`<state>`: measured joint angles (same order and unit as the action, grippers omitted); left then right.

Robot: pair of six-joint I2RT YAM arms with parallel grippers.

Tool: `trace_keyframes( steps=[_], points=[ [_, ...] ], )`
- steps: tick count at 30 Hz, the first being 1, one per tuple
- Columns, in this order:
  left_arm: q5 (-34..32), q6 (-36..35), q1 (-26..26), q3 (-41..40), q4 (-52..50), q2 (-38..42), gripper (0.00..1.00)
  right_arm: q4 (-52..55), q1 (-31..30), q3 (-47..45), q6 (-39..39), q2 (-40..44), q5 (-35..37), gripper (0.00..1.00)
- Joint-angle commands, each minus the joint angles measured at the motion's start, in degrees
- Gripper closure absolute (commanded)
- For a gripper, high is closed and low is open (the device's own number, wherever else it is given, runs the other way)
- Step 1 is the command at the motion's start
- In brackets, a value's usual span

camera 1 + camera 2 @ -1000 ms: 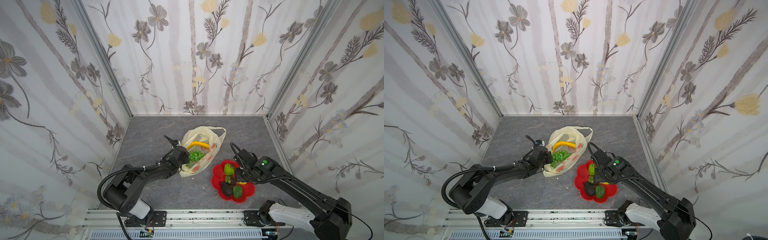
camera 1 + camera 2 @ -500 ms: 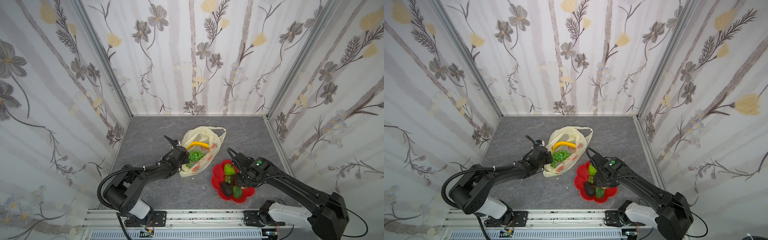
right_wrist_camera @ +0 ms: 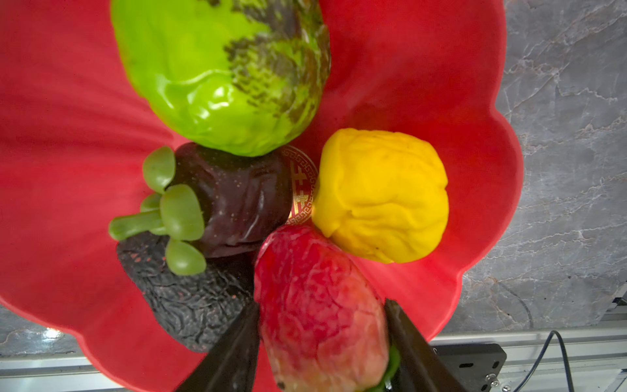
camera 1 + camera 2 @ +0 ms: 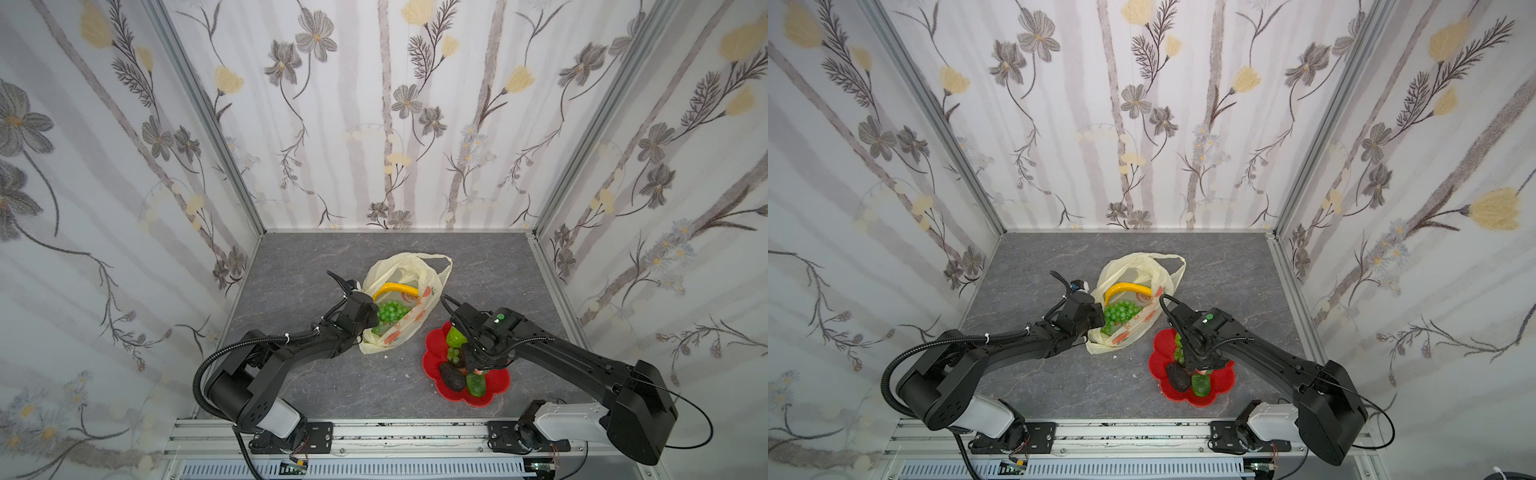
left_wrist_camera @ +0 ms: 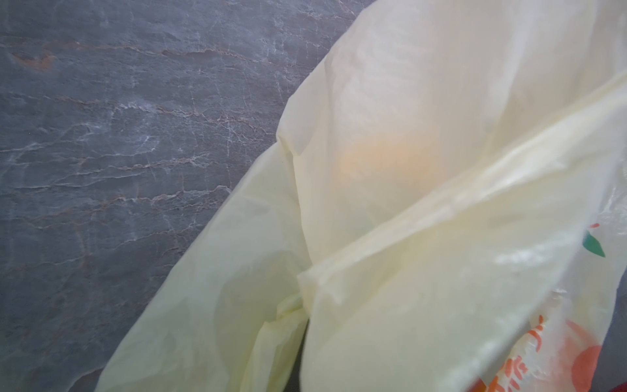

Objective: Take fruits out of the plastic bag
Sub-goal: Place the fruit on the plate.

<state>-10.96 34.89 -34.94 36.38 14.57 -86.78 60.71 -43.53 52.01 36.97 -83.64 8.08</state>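
- The right claw (image 3: 320,305) is hanging low over the red dish (image 3: 475,101), its fingers (image 3: 234,342) pressing on opposite flanks of the red strawberry (image 3: 305,271). The jaws are standing about half apart, clamped on that fruit.
- The strawberry's long axis is running along the fingers, with its leafy end toward the wrist.
- The yellow lumpy fruit (image 3: 380,193), the green avocado (image 3: 220,74), the dark avocado (image 3: 190,305) and a purple fruit (image 3: 234,197) with a green cap are lying crowded together in the dish. The release is therefore probably calling for only a small drop beside the yellow one.
- The left claw (image 4: 368,316) is sitting at the near rim of the plastic bag (image 4: 409,324), jaws together, apparently pinching the film to hold the mouth open. Its wrist view is showing only bunched film and grey bench (image 5: 101,135).
- In both top views the yellow banana (image 4: 395,287) and the green grape bunch (image 4: 390,311) are lying inside the bag. The banana is arching across the mouth, and the grapes are just beside the left claw.
- From the right claw the bag is lying toward the left arm, just beside the dish. The left arm is nearer but is being taken up with the bag, so the next reach is likely falling to the right.
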Motion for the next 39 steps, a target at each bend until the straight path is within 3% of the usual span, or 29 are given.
trace_keyframes(
  steps=[1,13,31,39],
  points=[
    [-1.23,0.27,0.04,-0.35,1.25,0.70,1.00,-1.51,-0.57,1.14,-0.20,-1.49,1.74,0.43],
    [-1.41,0.34,0.18,-0.88,1.43,1.35,1.00,-0.69,-2.31,2.31,-0.03,-4.67,3.50,0.39],
    [-0.38,0.66,0.79,-0.66,1.78,1.14,1.00,0.26,-2.40,2.66,0.56,-1.32,4.66,0.25],
    [0.30,1.35,1.66,-0.82,2.09,1.56,1.00,1.97,-2.44,6.23,0.41,0.03,5.77,0.24]
  ],
)
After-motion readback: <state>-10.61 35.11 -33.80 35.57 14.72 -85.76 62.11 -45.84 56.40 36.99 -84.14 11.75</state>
